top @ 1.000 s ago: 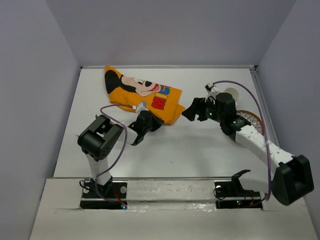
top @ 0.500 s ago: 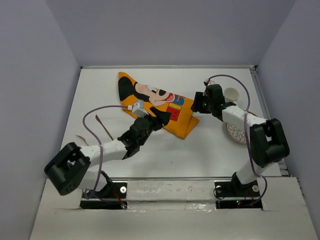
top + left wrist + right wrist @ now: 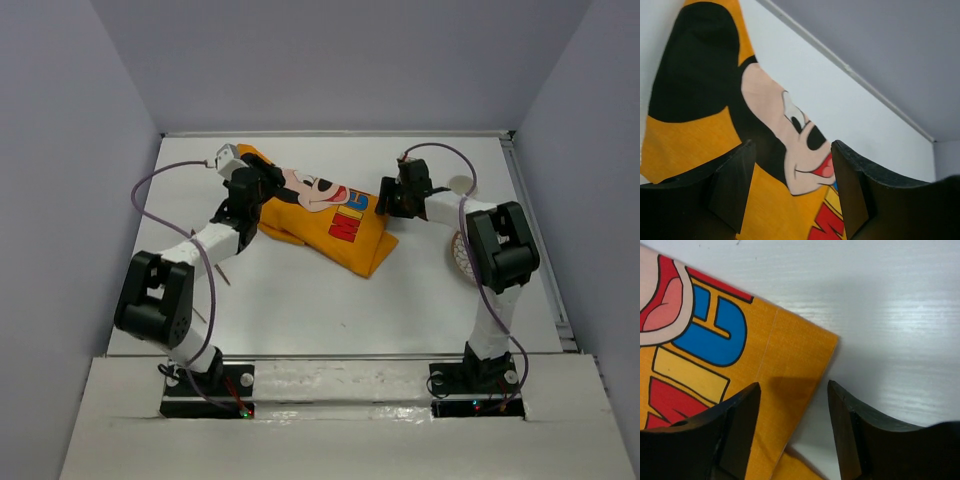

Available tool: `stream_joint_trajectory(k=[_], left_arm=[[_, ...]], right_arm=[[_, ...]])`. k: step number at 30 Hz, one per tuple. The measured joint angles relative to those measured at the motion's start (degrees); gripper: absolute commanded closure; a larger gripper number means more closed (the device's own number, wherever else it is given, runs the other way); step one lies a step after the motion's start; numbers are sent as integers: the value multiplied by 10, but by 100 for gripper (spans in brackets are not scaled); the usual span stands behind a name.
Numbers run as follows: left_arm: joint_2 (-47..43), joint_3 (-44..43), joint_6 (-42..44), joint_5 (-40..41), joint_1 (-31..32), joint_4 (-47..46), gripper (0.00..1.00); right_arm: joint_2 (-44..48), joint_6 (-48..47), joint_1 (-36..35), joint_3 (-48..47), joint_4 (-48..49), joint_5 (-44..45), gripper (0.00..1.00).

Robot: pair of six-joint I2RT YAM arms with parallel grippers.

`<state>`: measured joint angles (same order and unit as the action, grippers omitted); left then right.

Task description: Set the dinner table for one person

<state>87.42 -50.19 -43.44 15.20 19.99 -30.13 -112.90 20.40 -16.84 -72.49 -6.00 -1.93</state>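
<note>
The white dinner table (image 3: 330,300) carries an orange Mickey Mouse mat (image 3: 325,215) at its back middle, partly folded along the near edge. My left gripper (image 3: 264,188) hovers over the mat's left end, where Mickey's black ear and face are printed. In the left wrist view that gripper (image 3: 790,187) is open, with the mat (image 3: 700,135) lying flat below. My right gripper (image 3: 386,200) is at the mat's right corner. In the right wrist view it (image 3: 792,417) is open, and the mat's edge (image 3: 790,350) runs between the fingers untouched.
A white paper cup (image 3: 463,184) stands at the back right behind the right arm. A patterned plate (image 3: 458,255) lies partly hidden under the right forearm. Thin wooden cutlery (image 3: 224,272) lies beside the left arm. Walls enclose three sides of the table.
My left gripper has opened and swung from the mat's near edge to its far left end. My right gripper has come down to the mat's right corner. The mat has shifted to the right and a little toward the front.
</note>
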Motion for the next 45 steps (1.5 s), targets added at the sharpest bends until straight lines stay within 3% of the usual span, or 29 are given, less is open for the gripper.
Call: stream_joint_trajectory(k=[2,9,16,23,29,33,37,42,45], left_arm=[[40,-38,17,-3,-17,33,28],[162,-236,104,-1,-78,146,23],[295,-420,185,-1,-113,244,18],[478,-661,223,-31,-126,365,19],[598,-847,226,-30,-126,472,30],[649,-952,231,-23,-126,533,51],[663,-985,239,-14,-126,558,53],[664,-985,256,3,-126,582,33],[664,-985,267,13,-126,589,33]], right_arm=[[-12,-2,0,-12,3,-2,47],[-38,-7,0,-37,6,-6,100],[-33,-10,0,-24,15,-3,100],[-11,-12,0,5,20,2,100],[-8,-12,0,11,25,2,100],[-5,-12,0,13,25,2,100],[-5,-12,0,14,26,2,100],[1,-14,0,21,26,2,100],[4,-15,0,22,25,2,100]])
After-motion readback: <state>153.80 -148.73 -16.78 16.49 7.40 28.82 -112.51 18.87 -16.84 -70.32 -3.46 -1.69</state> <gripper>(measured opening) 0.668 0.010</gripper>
